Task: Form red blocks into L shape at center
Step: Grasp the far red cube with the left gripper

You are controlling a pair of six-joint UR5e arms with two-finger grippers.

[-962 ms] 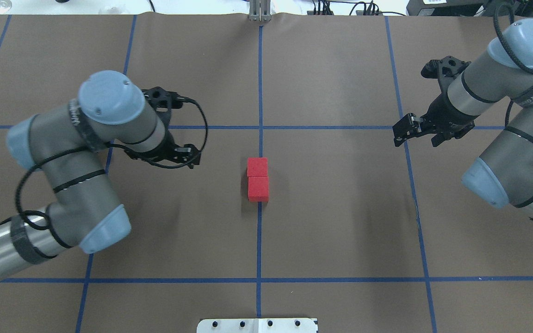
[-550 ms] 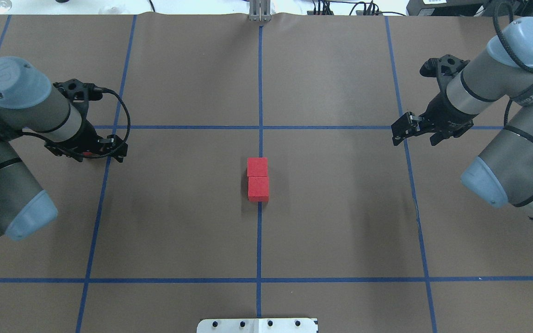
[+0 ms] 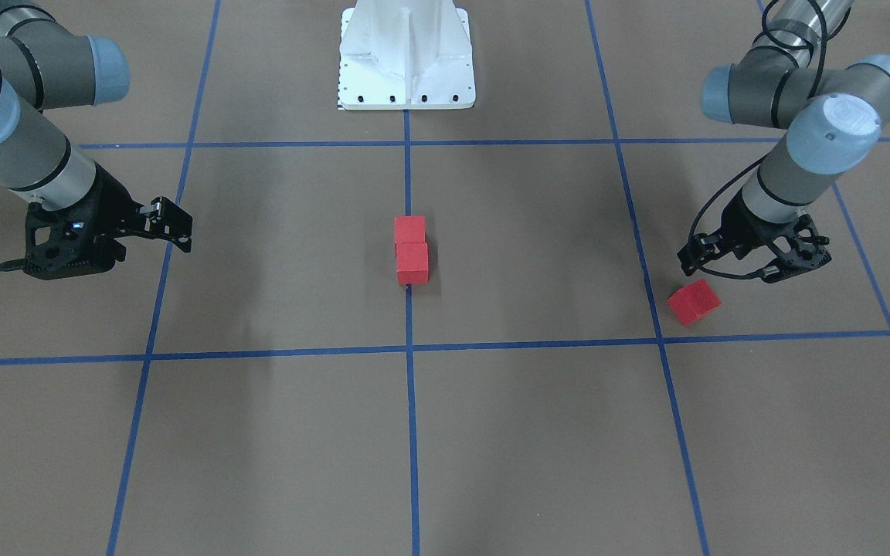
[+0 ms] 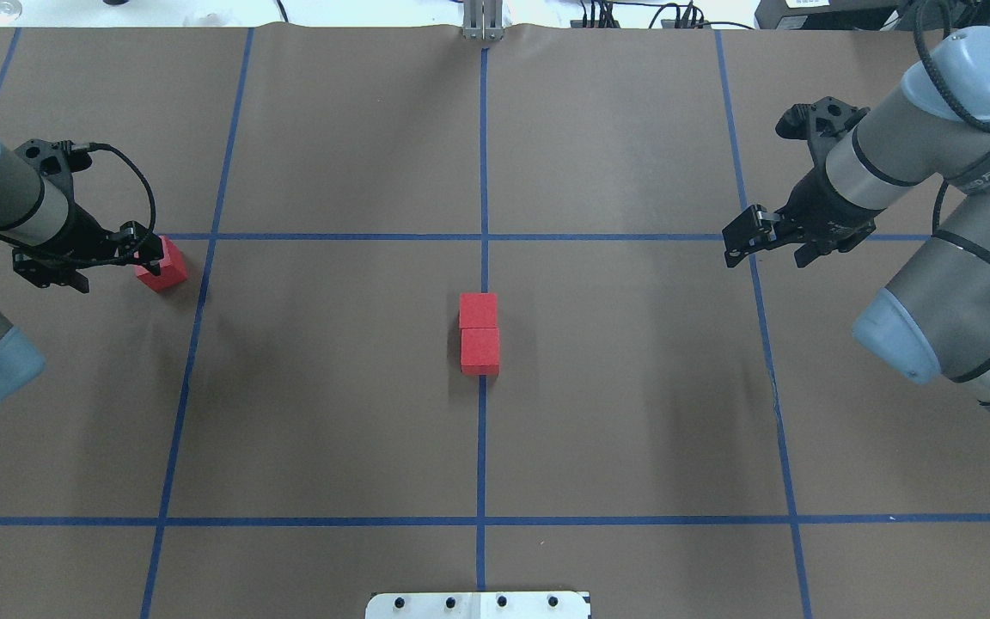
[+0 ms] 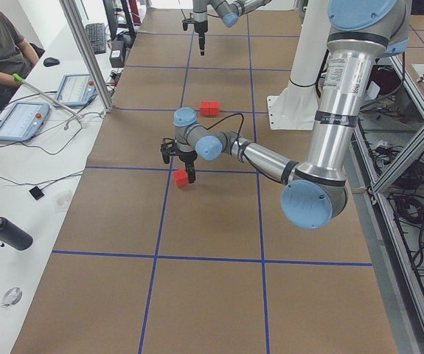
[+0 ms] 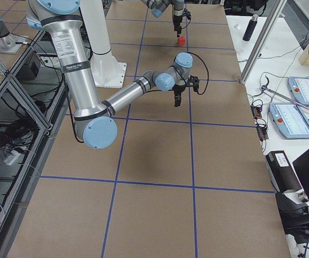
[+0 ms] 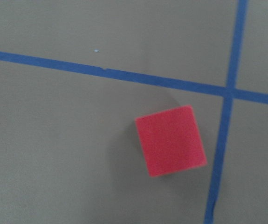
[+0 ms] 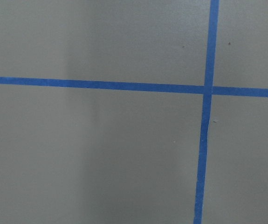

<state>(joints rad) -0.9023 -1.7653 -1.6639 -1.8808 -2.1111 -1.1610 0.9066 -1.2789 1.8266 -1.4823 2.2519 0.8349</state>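
Covering the table is matte brown paper (image 4: 632, 413), ruled into large squares by blue tape (image 4: 332, 236). Three red blocks rest on it, small matte cubes with plain faces and crisp edges, each far smaller than a grid square.

Two of them sit at the centre (image 4: 481, 404), right on the middle tape line. The far block (image 4: 478, 310) and the near block (image 4: 479, 351) touch face to face. Together they make a short straight bar along the line.

The third block (image 4: 161, 264) lies well apart on the robot's left side. It rests flat on the paper near a crossing of two tape lines, turned slightly askew to the grid. The left wrist view shows its whole top face, a plain red square with a soft shadow beside it.

Both arms are smooth grey tubes with pale blue rounded caps, ending in black angular grippers, and a thin black cable loops around the left wrist.

The left gripper (image 4: 141, 242) hangs close over the third block without gripping it. Its fingers are fully parted.

The right gripper (image 4: 740, 241) hangs over a tape crossing on the robot's right side, well apart from every block. It holds nothing, and its fingers are fully parted too
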